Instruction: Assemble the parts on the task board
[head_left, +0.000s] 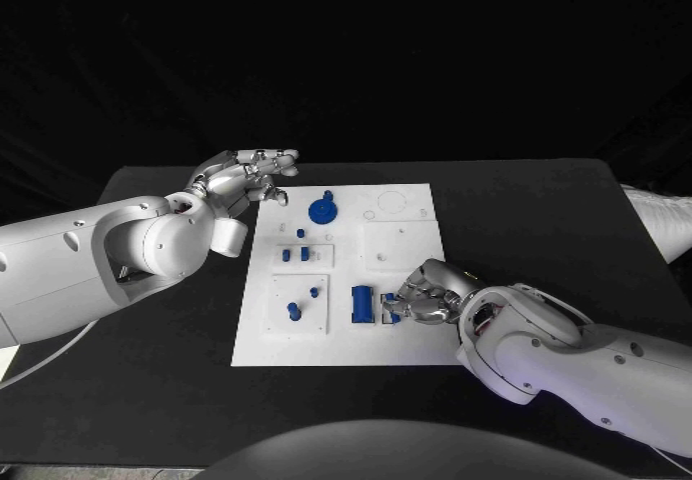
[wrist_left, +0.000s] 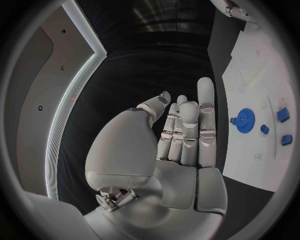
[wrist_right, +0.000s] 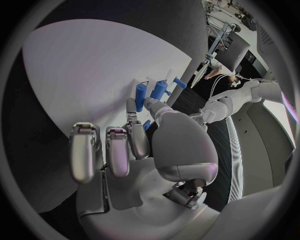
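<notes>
The white task board (head_left: 407, 250) lies in the middle of the black table. A blue gear (head_left: 326, 210) stands in its far part, also seen as the gear (wrist_left: 245, 120) past my left hand's fingers. My left hand (head_left: 245, 177) hovers by the board's far left corner, fingers straight and holding nothing. My right hand (head_left: 423, 296) hovers over the board's near right part beside an upright blue block (head_left: 361, 300). Its thumb and a finger (wrist_right: 133, 117) pinch a small blue part (wrist_right: 147, 124), largely hidden. The blue block shows just past the fingertips.
Several small blue pieces (head_left: 294, 253) stand in the board's left recesses, with more pieces (head_left: 296, 311) nearer me. The board's far right part (head_left: 392, 208) holds only outlines. Black table (head_left: 548, 220) lies on both sides of the board.
</notes>
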